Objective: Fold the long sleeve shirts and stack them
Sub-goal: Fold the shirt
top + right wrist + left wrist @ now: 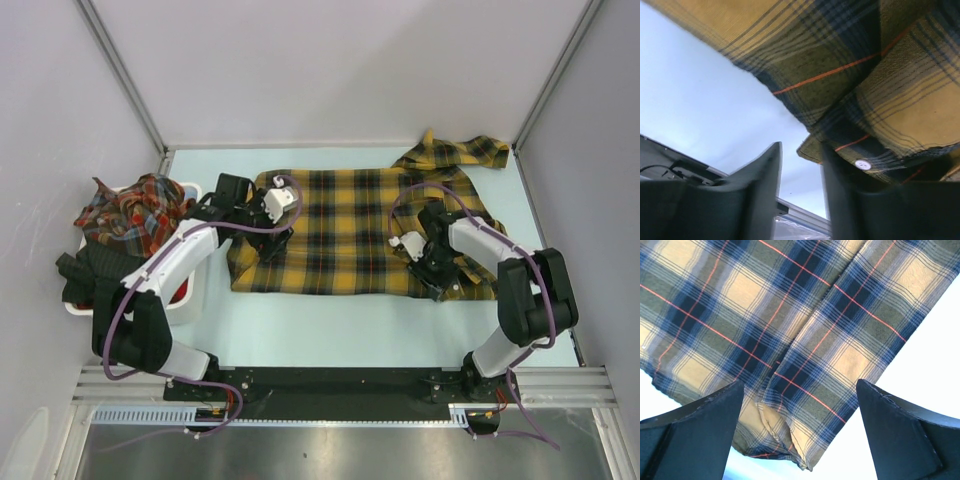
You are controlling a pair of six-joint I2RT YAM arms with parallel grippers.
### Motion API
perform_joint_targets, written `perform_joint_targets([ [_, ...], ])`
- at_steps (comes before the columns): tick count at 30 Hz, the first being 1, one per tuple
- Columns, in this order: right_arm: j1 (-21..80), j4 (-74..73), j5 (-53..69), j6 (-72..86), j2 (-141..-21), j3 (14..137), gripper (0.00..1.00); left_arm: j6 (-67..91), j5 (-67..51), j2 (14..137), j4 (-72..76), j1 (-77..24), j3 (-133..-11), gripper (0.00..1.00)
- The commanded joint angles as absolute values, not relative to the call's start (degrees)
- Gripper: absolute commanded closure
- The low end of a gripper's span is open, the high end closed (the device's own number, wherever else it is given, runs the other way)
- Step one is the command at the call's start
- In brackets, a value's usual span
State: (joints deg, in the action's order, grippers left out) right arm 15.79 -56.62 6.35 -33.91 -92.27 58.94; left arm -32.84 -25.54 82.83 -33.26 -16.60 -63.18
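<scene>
Item under handling: the mustard-yellow shirt (350, 230) lies spread flat across the middle of the table (330, 325), long side running left to right. It sits nearer the far edge than the near edge. One sleeve (455, 150) trails off toward the far right corner.

Left gripper (272, 245): positioned over the shirt's left end, just inside its left edge. In the wrist view the fingers (695, 432) stand wide apart with nothing between them. The plaid cloth lies below them, two overlapping panels meeting in a seam that runs down between the fingers to the hem. No contact with the cloth is evident.

Right gripper (438, 275): positioned at the shirt's near right corner, low against the cloth. In the wrist view the jaws stand partly apart and bare table shows through the gap. A folded edge of the shirt, carrying a white button (862, 164), sits right at the fingertips and lies beneath one finger. That edge is not yet pinched.

Other stock: red-toned plaid shirts (135, 210) lie heaped in a white bin (190, 300) at the table's left edge, apart from both grippers.
</scene>
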Motion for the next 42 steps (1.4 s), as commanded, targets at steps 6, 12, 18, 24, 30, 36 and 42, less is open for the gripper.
perform_joint_targets([
  [6, 16.4, -51.9, -3.4, -31.4, -95.2, 59.4, 1.00, -31.4, -23.2, 79.0, -31.6, -15.7, -61.2, 0.00],
  [12, 16.6, -53.7, -2.1, -30.2, -93.2, 60.9, 1.00, -31.4, -23.2, 78.1, -31.4, -15.4, -60.6, 0.01],
  [18, 18.0, -54.4, -0.5, -27.3, -91.8, 60.6, 0.55, -31.5, -23.2, 78.4, -31.4, -15.3, -60.5, 0.01],
  [24, 19.8, -51.1, -2.5, -25.6, -94.4, 58.8, 0.47, -31.7, -23.3, 78.9, -31.4, -15.2, -61.0, 0.01],
  [30, 19.4, -48.8, -6.5, -25.3, -95.9, 56.7, 0.51, -32.3, -22.9, 78.2, -32.1, -14.8, -61.1, 0.00],
  [36, 18.4, -49.3, -6.2, -25.5, -95.6, 57.6, 0.65, -32.6, -23.9, 77.9, -33.0, -14.4, -60.8, 0.01],
  [42, 18.4, -51.4, -3.9, -26.7, -94.9, 59.3, 0.92, -32.5, -23.9, 77.5, -33.0, -14.4, -60.6, 0.01],
])
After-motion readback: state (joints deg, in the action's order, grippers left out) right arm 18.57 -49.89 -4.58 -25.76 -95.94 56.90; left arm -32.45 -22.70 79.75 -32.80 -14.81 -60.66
